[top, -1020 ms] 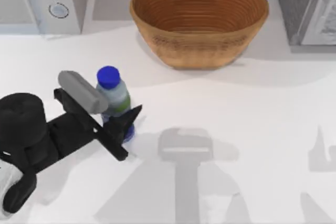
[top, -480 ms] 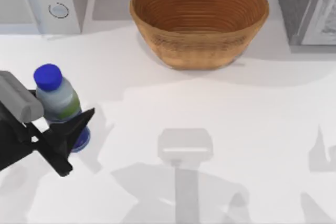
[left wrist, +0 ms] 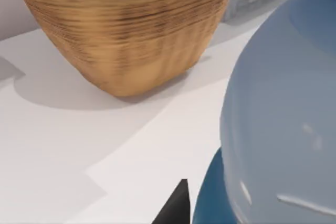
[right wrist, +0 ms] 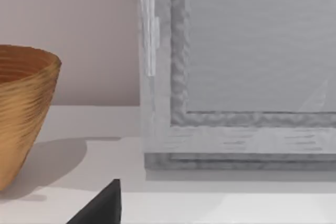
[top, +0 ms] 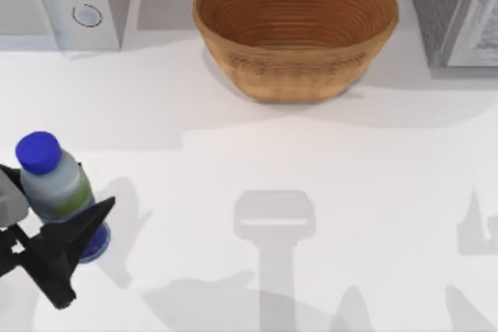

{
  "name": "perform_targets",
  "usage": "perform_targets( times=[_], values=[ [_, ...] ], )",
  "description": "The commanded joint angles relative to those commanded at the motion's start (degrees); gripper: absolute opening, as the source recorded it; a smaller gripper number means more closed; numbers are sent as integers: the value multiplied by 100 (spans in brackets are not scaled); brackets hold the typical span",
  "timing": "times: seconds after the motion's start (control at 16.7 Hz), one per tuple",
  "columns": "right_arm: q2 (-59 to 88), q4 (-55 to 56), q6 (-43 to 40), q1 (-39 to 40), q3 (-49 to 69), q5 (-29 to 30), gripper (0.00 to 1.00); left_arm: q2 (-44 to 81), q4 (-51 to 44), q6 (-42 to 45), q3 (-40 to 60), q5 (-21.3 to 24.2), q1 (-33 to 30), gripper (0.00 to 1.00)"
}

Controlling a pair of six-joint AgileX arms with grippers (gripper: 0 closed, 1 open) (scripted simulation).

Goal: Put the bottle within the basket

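**Bottle gripped at the table's left edge**

The left gripper (top: 54,219) clenches the bottle (top: 58,188) between its fingers, blue cap above them, green label unreadable. The wicker basket (top: 296,29) sits well apart, beyond the fingertips. The right gripper's fingers: cannot tell.

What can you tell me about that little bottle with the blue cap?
The bottle is small, of clear plastic as it looks, with a round blue cap, a green band on its label and a dark blue lower part. It stands near the table's left edge, leaning a little, held between the dark fingers of the left gripper. Whether its base touches the table cannot be told. The basket sits well apart from it, farther back. The left wrist view shows its pale rounded body very close.
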Motion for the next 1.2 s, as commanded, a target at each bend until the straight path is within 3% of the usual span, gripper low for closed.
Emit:
perform_targets(
  times=[0.36,0.54,0.78,1.2],
  values=[
    [0,0,0,0,0,0,100,78,-6,-1,77,-71,-82,0],
    [0,0,0,0,0,0,100,623,-93,-66,607,-615,-610,0],
    [0,0,0,0,0,0,100,2091,-303,-248,2059,-2148,-1805,0],
    [0,0,0,0,0,0,100,5174,-734,-826,5816,-5636,-3743,0]
  ],
)
